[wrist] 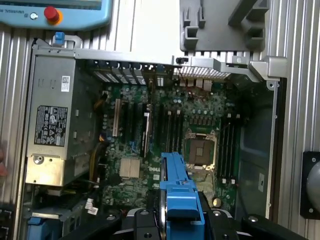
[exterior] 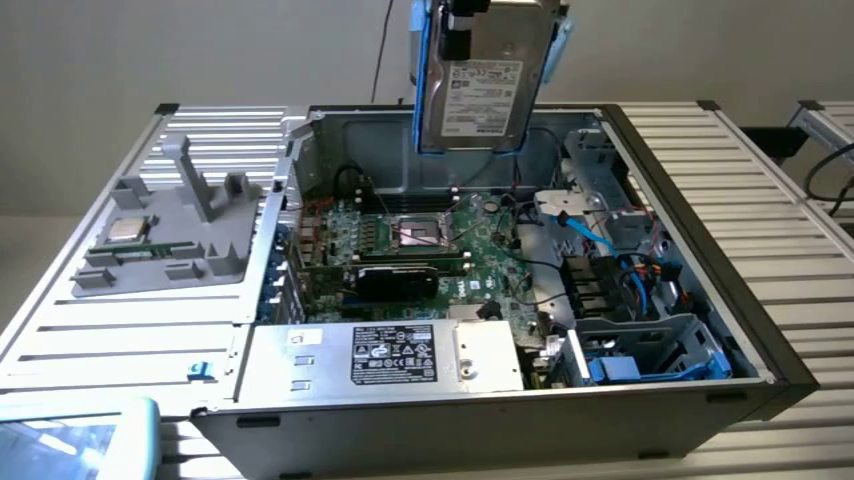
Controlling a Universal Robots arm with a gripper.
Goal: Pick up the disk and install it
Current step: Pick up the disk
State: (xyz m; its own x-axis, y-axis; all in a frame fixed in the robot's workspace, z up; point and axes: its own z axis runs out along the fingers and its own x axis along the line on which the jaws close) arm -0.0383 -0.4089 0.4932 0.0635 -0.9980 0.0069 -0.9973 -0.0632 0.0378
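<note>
We have the hand (exterior: 466,22) clamped on the disk (exterior: 483,95). It grips the top end only, so the disk hangs upright below the hand, label out, well above the open computer case (exterior: 747,385). In the wrist view the black fingers (wrist: 141,223) sit either side of the disk's blue frame (wrist: 179,192).

Risks, as we judge them:
- The grip is on one end & prob. partly on plastic. If the frame flexes or slides, the disk drops straight down.
- The main board (exterior: 441,255) lies directly below the hand, w/ the open chip socket (exterior: 418,232) approx. under the disk. A fall there could wreck the socket or the disk.
- The disk is a long load hanging free, so a quick move could swing or tilt it in the grip & it would arrive crooked.
- The disk's low end looks near the case's far wall. We can't tell how much room there is, so a low pass might clip the rim.

In the way: blue & white cables (exterior: 587,225) loop between the board and the drive cage (exterior: 694,335), below & to one side of the hand. They're a snag risk. The power supply box (exterior: 400,355) sits below, past the board.

Well apart from the hand, no bother: the grey holder (exterior: 174,215) w/ a small chip (exterior: 127,230), and the control tablet (wrist: 85,12) w/ a red button (wrist: 50,13), on the ribbed surface (exterior: 761,160).
</note>
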